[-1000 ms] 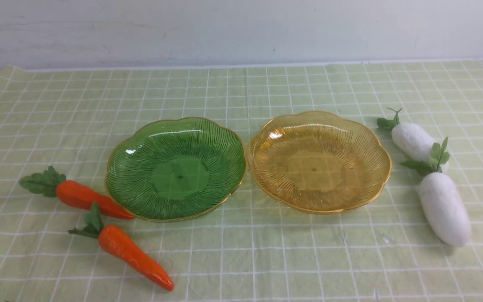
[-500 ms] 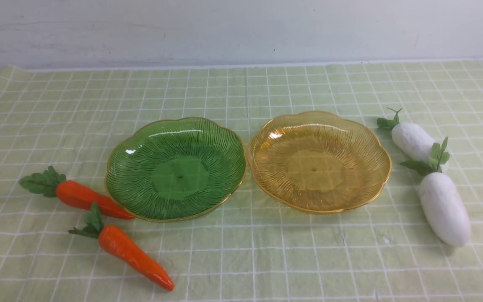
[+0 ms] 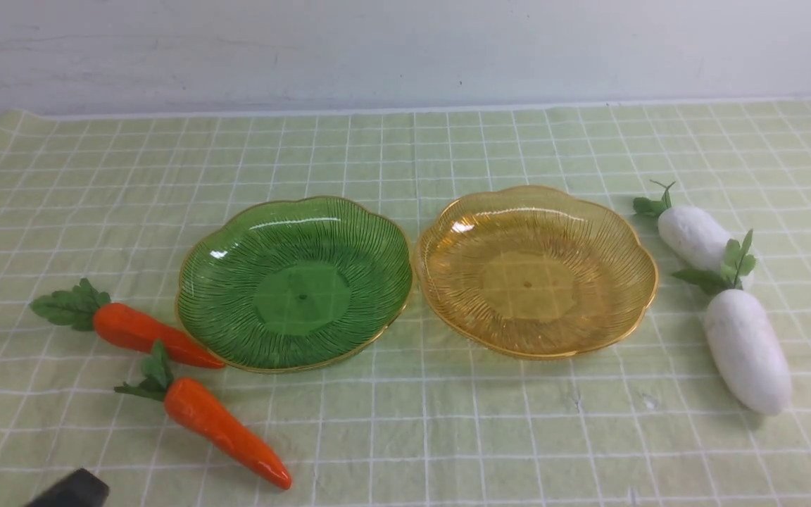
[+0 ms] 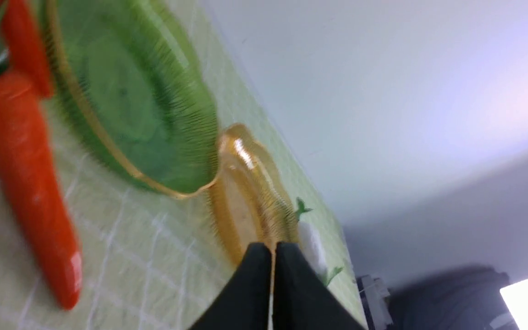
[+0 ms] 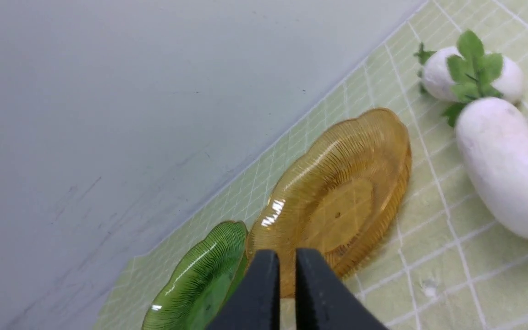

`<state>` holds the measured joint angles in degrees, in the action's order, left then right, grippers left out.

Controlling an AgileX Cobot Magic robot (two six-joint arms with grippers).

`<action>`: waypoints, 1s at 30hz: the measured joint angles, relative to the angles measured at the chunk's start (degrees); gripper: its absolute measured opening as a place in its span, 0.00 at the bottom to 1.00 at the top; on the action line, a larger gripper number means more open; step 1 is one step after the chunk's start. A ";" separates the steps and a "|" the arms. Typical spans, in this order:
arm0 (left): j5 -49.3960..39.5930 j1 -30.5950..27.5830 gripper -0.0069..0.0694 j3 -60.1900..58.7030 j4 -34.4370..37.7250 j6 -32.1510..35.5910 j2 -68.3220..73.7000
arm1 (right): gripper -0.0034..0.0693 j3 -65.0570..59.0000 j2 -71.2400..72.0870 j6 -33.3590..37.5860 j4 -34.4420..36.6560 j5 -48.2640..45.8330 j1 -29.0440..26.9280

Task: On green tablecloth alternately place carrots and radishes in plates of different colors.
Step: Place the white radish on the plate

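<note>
My left fingers (image 4: pixel 266 259) are pressed flat together with nothing between them. My right fingers (image 5: pixel 273 268) are closed to a thin slit and are also empty.

Just past the left pair lies the nearer carrot (image 4: pixel 21 183), a glossy orange tapered toy with a dark green leafy top. Behind it, the farther carrot (image 3: pixel 148 334) has its tip against the green plate (image 3: pixel 300 296), a translucent ribbed plastic plate with a scalloped gold rim. Ahead of the right pair sits the matching amber-yellow plate (image 5: pixel 337 201). Beyond that lie two plump matte white toys with small green leaves, the nearer radish (image 5: pixel 507 174) and the farther radish (image 5: pixel 433 75), almost end to end. Both plates are bare. Everything rests on the green tablecloth (image 3: pixel 448 436), a pale cloth with a white grid that covers the surface.

A second ago neither arm showed in the front view. Now a dark corner of my left arm (image 3: pixel 71 489) has pushed in at the near left edge, close to the nearer carrot. I read that as the opening move, with a carrot going first. Nothing is placed yet, so the whole alternation lies ahead. My left fingers must spread before they can take anything.
</note>
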<state>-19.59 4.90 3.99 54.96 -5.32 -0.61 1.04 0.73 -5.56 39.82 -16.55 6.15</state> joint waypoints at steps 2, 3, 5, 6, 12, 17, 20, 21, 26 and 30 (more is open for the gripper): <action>0.06 0.00 0.08 3.85 0.12 3.94 0.00 | 0.11 2.54 0.00 3.00 -1.21 -0.19 0.00; -0.10 0.00 0.08 6.88 0.18 7.77 1.06 | 0.11 5.30 0.00 5.23 -2.54 -0.19 0.00; -1.66 0.00 0.08 10.36 -0.63 10.58 4.57 | 0.11 10.09 -2.67 8.70 -6.61 -0.71 0.00; -1.91 0.00 0.08 10.59 -0.76 10.76 5.03 | 0.11 10.74 -3.04 8.70 -6.92 -0.83 0.00; -19.37 0.00 0.08 15.27 -12.11 11.85 24.02 | 0.11 18.30 -22.79 8.03 -16.89 -14.72 0.00; -31.08 0.00 0.08 22.23 -22.08 11.68 40.29 | 0.11 27.72 -46.63 3.70 -25.08 -28.31 0.00; -32.45 0.00 0.09 25.41 -25.39 11.68 46.06 | 0.11 32.52 -55.74 2.80 -26.96 -29.40 0.00; -32.96 0.00 0.09 26.31 -26.58 11.64 47.62 | 0.11 36.54 -61.70 2.55 -27.96 -29.58 0.00; -36.03 0.00 0.11 27.74 -31.75 11.82 51.22 | 0.15 49.06 -75.50 1.67 -32.00 -31.89 0.00; -37.15 0.00 0.14 27.76 -32.85 11.87 51.43 | 0.18 57.69 -83.40 1.06 -34.98 -37.80 0.00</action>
<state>-56.73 4.90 31.76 22.11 6.55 50.82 58.73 -82.67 -4.49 4.84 -54.34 6.15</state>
